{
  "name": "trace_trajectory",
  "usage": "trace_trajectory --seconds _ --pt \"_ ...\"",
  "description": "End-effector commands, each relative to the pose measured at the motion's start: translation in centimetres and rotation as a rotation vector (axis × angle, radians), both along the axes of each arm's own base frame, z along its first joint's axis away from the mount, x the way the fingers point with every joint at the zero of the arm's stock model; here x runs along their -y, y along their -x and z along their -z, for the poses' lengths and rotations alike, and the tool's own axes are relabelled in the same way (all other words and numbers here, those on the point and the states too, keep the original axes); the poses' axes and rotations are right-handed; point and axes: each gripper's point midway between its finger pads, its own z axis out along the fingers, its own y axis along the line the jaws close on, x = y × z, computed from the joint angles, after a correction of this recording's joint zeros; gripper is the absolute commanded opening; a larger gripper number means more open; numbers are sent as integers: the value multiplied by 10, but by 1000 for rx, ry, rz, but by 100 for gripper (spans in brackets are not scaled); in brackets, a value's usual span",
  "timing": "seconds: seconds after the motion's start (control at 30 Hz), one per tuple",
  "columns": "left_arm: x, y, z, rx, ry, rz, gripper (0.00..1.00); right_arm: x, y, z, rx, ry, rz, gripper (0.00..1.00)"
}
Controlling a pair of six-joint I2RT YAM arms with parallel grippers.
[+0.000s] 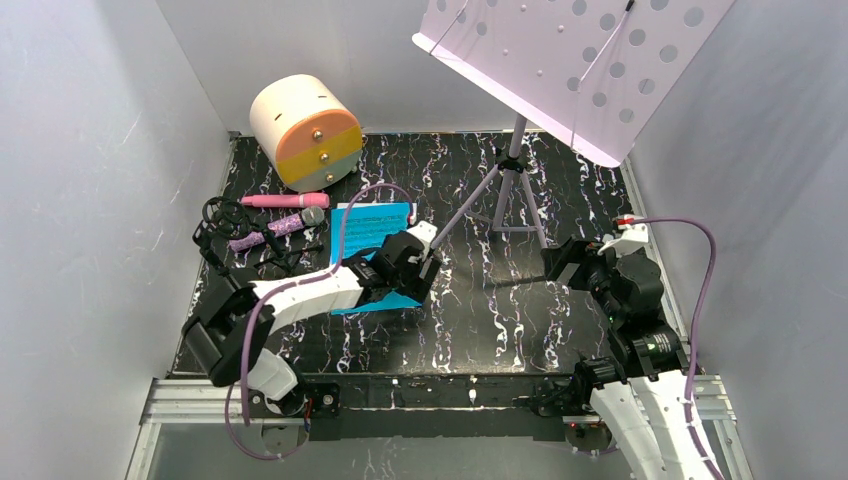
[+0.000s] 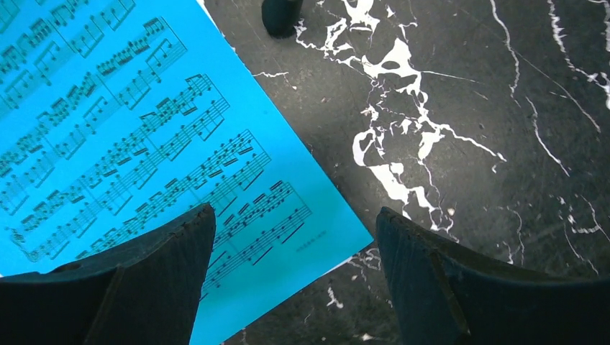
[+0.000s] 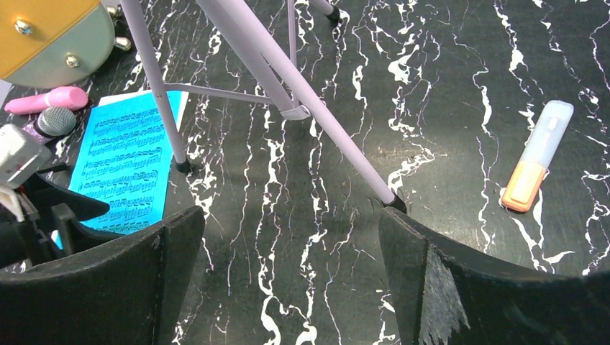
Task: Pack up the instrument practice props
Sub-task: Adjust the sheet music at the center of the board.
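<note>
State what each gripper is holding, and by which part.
Nothing. The left gripper stands open over the blue sheet-music page corner; the right gripper is open and empty.

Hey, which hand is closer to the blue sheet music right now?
Left. The left hand is right over a corner of the blue sheet, one finger above the page. The right hand is off to the side, beyond the stand.

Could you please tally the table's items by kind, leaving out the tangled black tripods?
Microphones (pink toy microphone, purple silver-headed microphone): 2
Lilac perforated music stand: 1
Blue sheet-music page: 1
Cream cylinder box: 1
Orange-blue highlighter: 1
Total: 6
</note>
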Motion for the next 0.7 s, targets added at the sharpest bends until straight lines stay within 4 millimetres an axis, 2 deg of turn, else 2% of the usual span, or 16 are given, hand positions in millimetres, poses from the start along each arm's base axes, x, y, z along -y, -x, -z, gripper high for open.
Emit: trace_trajectory --seconds 0.0,0.1,0.3,0.53,0.67 --pt "7 -18 -5 70 -7 -158 80 -2 -6 -9 57 -13 -2 99" --pt "11 -17 3 100 -76 -152 81 -2 -6 -8 52 -11 2 99" --pt "-2 -14 25 100 -203 -169 82 -3 -7 -9 47 -14 -2 99" --pt "-26 -4 26 113 -246 -207 80 -4 -11 -12 35 -16 -1 99" --pt "-33 1 27 106 -252 -215 79 -7 -14 -11 29 -27 -8 99"
